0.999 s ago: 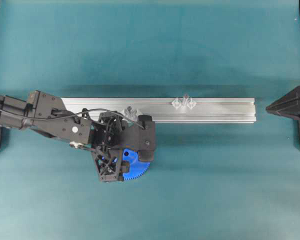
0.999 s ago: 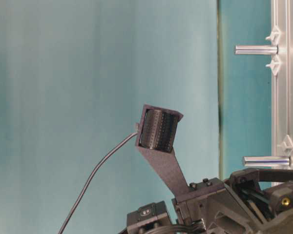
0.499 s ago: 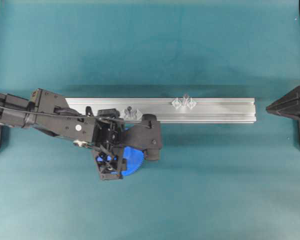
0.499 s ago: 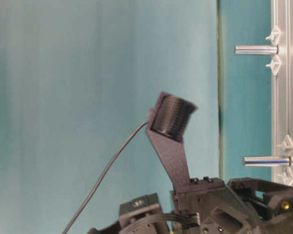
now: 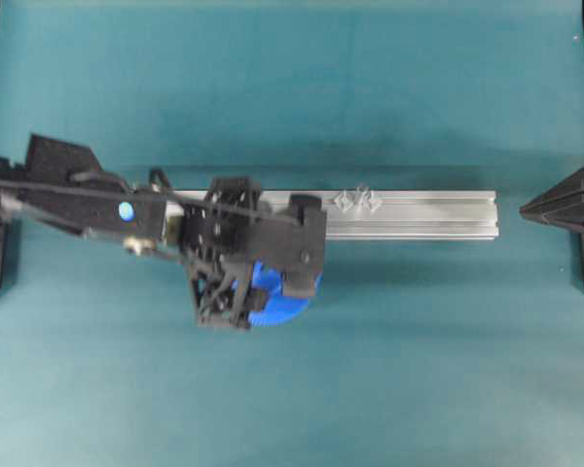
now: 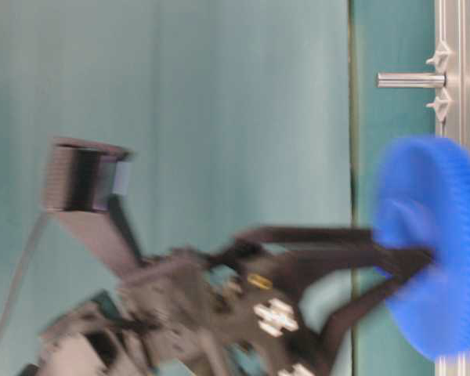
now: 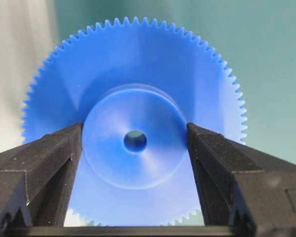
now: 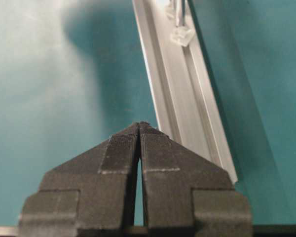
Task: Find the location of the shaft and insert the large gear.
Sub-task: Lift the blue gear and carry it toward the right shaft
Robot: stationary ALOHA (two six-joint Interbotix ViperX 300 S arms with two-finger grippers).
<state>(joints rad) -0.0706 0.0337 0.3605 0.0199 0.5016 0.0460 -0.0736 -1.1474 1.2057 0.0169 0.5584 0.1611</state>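
Lifted large gear (image 7: 134, 140); left gripper (image 7: 134, 148) pinches hub.

The large gear (image 7: 133, 98) fills most of the view, a bright blue plastic disc seen face-on, fine teeth running all round its rim; at its middle a raised round hub (image 7: 134, 142) stands toward the camera, with a small dark centre hole. The left tool (image 7: 134, 143) grips this hub from both sides; one black finger (image 7: 37, 173) presses the hub's left edge, the other its right edge, and both widen toward the lower corners. Behind the gear lies a blurred teal surface (image 7: 266, 64); a pale whitish band (image 7: 17, 64) runs down the left side.
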